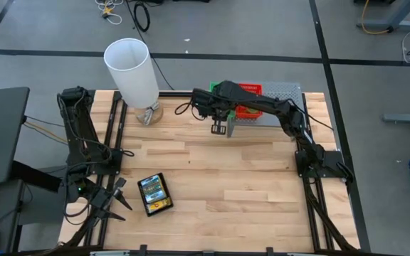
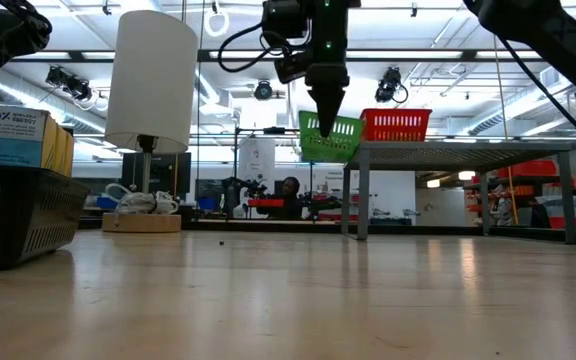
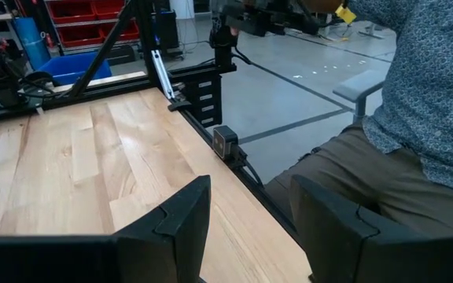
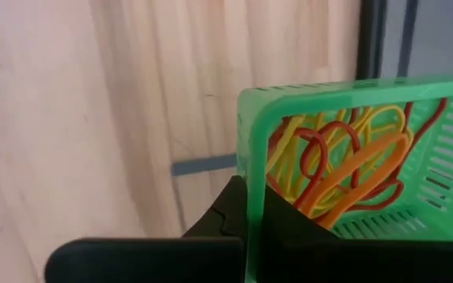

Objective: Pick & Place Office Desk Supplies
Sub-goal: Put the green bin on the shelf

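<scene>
While the right arm reaches across the far side of the table, these points are noted.

Right gripper: the right gripper (image 1: 223,128) is seen in the high view just near of the grey perforated riser (image 1: 285,91), above the wooden table (image 1: 233,178). Its fingers are closed together on the wall of the green tray (image 4: 329,102); in the right wrist view the tray's rim is pinched between the dark fingertips.

Green tray: tilted, held at one edge, raised off the table top. In the low view it (image 2: 330,140) hangs at the gripper tip, beside the red tray (image 2: 396,124).

Loop bands: orange, red and yellow loop bands (image 4: 344,161) are seen lying inside the green tray, just beyond the clamped wall.

Red tray: set on the riser at the far right of the table (image 1: 248,90), close beside the held green tray.

Left gripper: the left gripper (image 1: 116,199) is parked at the near left corner, fingers apart, nothing between them. It is well apart from both trays.

Black tray: a black tray holding a yellow-green crayon box (image 1: 154,193) lies near left on the table, just right of the left gripper, not touched.

White cylinder: a tall white cylinder (image 1: 132,71) stands far left on the table.

Person: a seated person's patterned sleeve (image 3: 431,86) is seen past the table edge in the left wrist view.
</scene>
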Action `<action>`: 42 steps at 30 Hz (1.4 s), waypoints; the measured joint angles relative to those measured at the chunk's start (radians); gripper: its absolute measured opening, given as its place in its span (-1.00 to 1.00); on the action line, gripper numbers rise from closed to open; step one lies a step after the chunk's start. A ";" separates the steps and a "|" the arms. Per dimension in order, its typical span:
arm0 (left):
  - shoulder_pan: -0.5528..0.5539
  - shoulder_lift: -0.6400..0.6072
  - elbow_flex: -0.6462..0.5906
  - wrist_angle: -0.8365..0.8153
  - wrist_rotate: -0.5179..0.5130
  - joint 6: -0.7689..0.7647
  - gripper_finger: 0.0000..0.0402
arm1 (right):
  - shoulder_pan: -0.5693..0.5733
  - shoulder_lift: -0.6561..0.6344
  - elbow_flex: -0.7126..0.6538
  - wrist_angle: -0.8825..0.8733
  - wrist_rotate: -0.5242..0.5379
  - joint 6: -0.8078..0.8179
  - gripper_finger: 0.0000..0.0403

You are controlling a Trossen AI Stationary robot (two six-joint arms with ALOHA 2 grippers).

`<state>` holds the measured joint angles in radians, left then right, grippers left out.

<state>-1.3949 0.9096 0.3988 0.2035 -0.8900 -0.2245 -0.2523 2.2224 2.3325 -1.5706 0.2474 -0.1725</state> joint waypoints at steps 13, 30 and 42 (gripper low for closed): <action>0.000 0.000 0.000 0.000 0.001 0.007 -0.10 | 0.085 0.001 0.000 -0.002 -0.136 -0.075 -1.00; 0.002 0.000 0.000 0.001 -0.069 0.007 -0.10 | 0.235 0.004 -0.210 0.220 -0.175 -0.085 -1.00; 0.160 0.057 0.000 0.002 -0.135 -0.062 -0.10 | 0.206 0.006 -0.536 0.568 -0.147 -0.083 -0.74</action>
<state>-1.2346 0.9662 0.3992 0.2054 -1.0246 -0.2862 -0.0460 2.2280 1.7966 -1.0030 0.1004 -0.2558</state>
